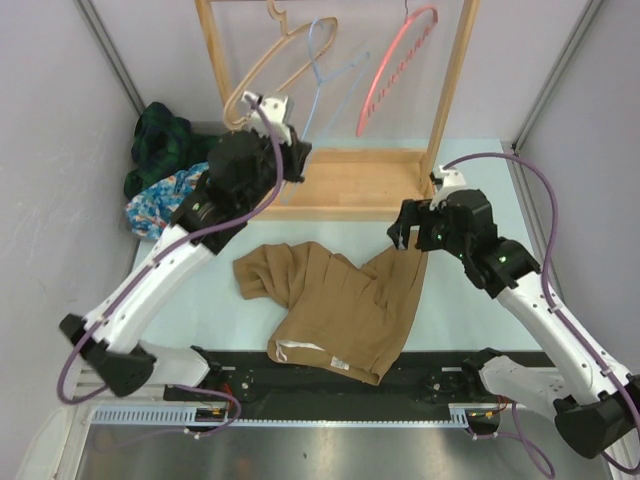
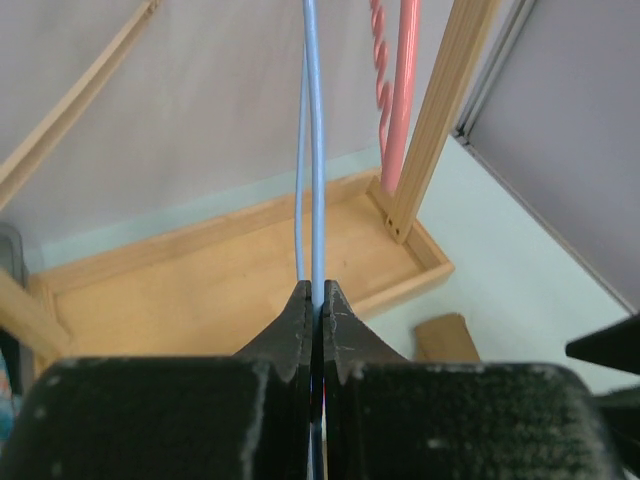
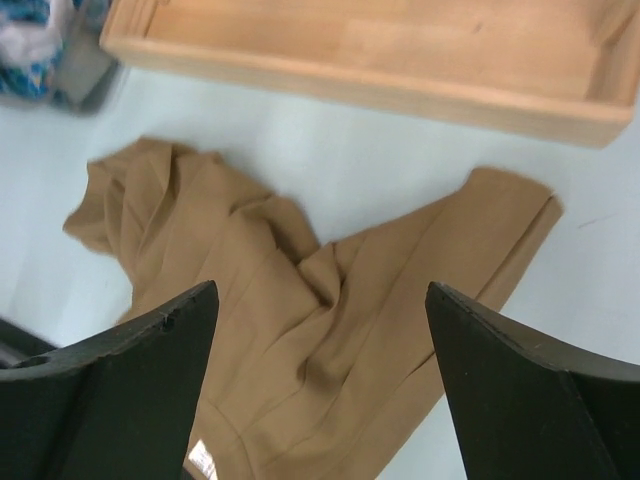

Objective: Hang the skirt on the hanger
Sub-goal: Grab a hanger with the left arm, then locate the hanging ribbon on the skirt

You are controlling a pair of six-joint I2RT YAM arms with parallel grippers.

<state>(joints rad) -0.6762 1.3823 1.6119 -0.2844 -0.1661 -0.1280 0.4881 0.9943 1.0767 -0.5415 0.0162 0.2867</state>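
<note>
Top external view gives us the tan skirt (image 1: 335,310) lying crumpled on the table (image 1: 465,310) at the centre of the frame, just below the shallow wooden tray (image 1: 350,185) and outside it; the rack's posts rise from that tray; above it hang a beige hanger and a pink hanger (image 1: 400,60). Our left gripper (image 2: 315,290) is over the tray, its fingers pinched tight on the blue hanger's wire; our right gripper (image 3: 320,290) hovers over the skirt's upper right part, fingers spread wide; whether it touches the cloth we cannot tell. Bundled clothes (image 1: 160,170) sit at the upper left; we cannot tell whether a bin holds them.
</note>
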